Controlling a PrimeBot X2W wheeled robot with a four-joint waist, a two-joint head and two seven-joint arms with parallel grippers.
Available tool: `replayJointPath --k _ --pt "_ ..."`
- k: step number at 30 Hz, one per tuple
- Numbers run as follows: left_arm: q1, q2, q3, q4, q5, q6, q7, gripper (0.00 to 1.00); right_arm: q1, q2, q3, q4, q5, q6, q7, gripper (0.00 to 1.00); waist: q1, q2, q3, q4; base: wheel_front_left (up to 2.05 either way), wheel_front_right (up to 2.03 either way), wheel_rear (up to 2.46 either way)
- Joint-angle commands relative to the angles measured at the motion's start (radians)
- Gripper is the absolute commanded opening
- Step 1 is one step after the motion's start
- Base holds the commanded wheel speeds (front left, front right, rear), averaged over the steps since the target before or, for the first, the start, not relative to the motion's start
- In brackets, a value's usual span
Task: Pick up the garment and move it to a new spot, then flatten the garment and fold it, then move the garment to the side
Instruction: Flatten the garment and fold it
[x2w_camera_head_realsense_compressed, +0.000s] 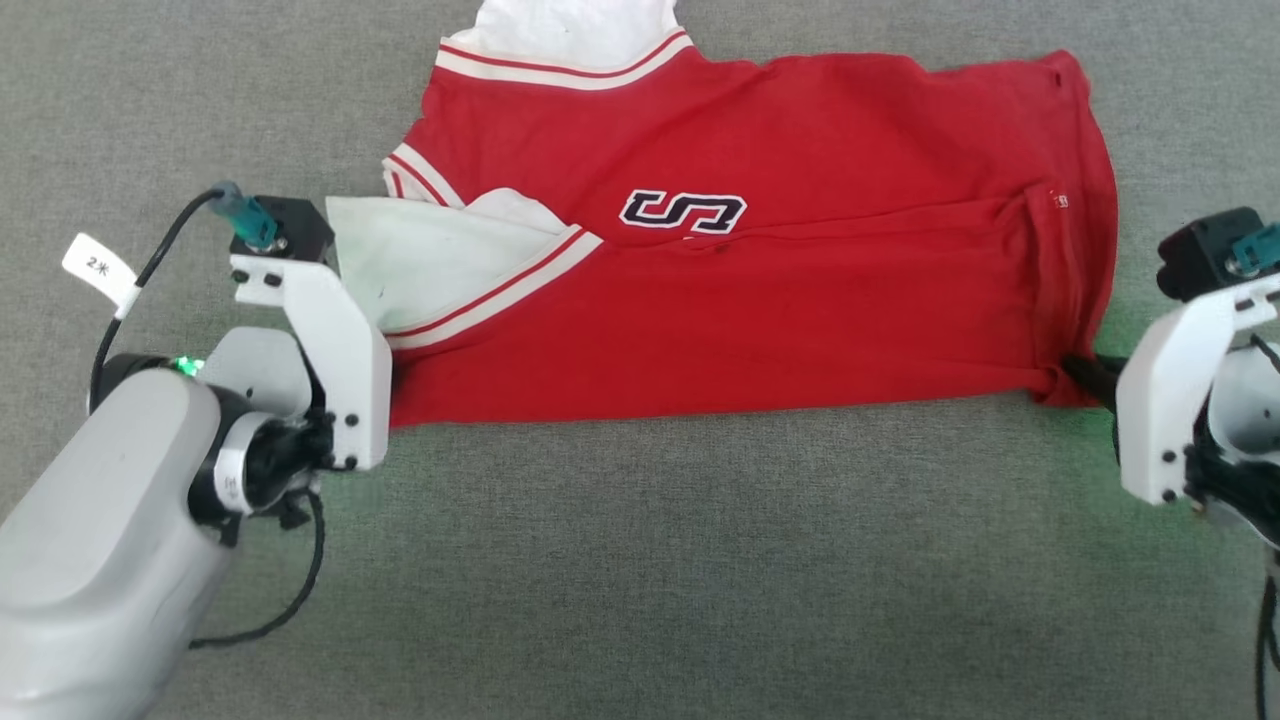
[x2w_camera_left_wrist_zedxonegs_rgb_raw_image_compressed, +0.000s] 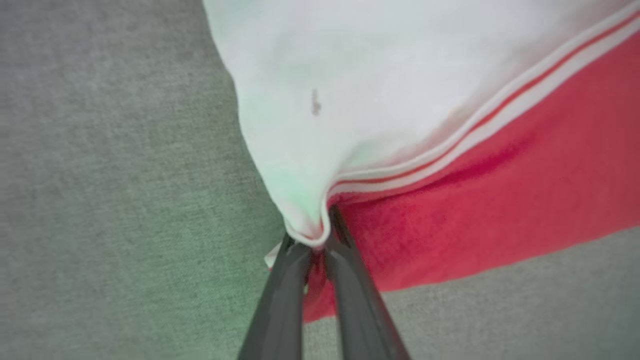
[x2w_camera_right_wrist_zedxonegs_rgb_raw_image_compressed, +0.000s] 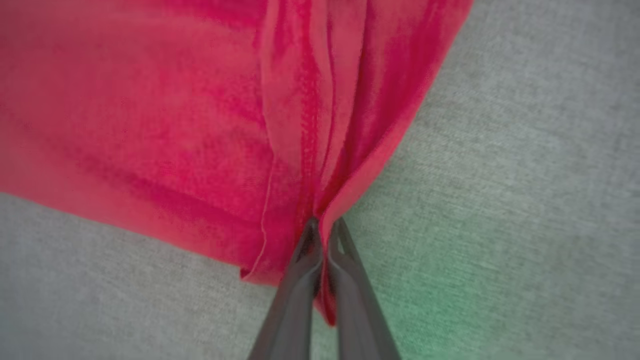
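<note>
The red garment (x2w_camera_head_realsense_compressed: 800, 300) lies spread across the upper middle of the head view on the grey woven surface (x2w_camera_head_realsense_compressed: 640, 600), its lower left corner, where white panel meets striped trim, pinched in my left pincer (x2w_camera_left_wrist_zedxonegs_rgb_raw_image_compressed: 315, 240), its bunched lower right corner pinched in my right pincer (x2w_camera_right_wrist_zedxonegs_rgb_raw_image_compressed: 324, 227).

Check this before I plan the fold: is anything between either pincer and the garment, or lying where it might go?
Nothing visible. The left pincer grips the garment at its white panel, the right pincer at its bunched red corner; the grey surface around shows no obstacle.
</note>
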Motion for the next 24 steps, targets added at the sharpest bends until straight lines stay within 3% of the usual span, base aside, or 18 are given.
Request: replayJointPath --k 1,11,16,20,21,24 --pt "0.049 0.011 -0.014 -0.004 -0.002 0.011 0.024 0.00 0.035 -0.007 0.001 -0.003 0.008 0.000 0.020 0.00 0.0000 0.0000 -0.003 -0.001 0.00 0.00 0.00" --pt "0.166 0.147 0.017 -0.321 0.011 0.160 0.115 0.00 0.158 -0.065 -0.089 -0.238 0.077 0.000 0.136 0.00 0.0000 0.0000 -0.021 -0.002 0.00 0.00 0.00" --pt "0.258 0.203 0.027 -0.444 -0.003 0.241 0.154 0.00 0.253 -0.049 -0.152 -0.331 0.086 0.000 0.210 0.00 0.0000 0.0000 -0.021 -0.005 0.00 0.00 0.00" --pt "0.314 0.207 0.020 -0.468 -0.007 0.259 0.144 0.00 0.316 -0.014 -0.179 -0.359 0.070 0.000 0.222 0.00 0.0000 0.0000 -0.015 -0.005 0.00 0.00 0.00" --pt "0.320 0.202 0.017 -0.461 -0.006 0.257 0.137 0.04 0.324 -0.005 -0.177 -0.355 0.062 0.000 0.214 0.00 0.0000 0.0000 -0.013 -0.005 0.00 0.00 0.00" --pt "0.324 0.172 0.008 -0.425 -0.014 0.240 0.112 0.61 0.336 0.025 -0.164 -0.317 0.032 0.000 0.180 0.00 0.0000 0.0000 -0.008 -0.007 0.00 0.00 0.00"
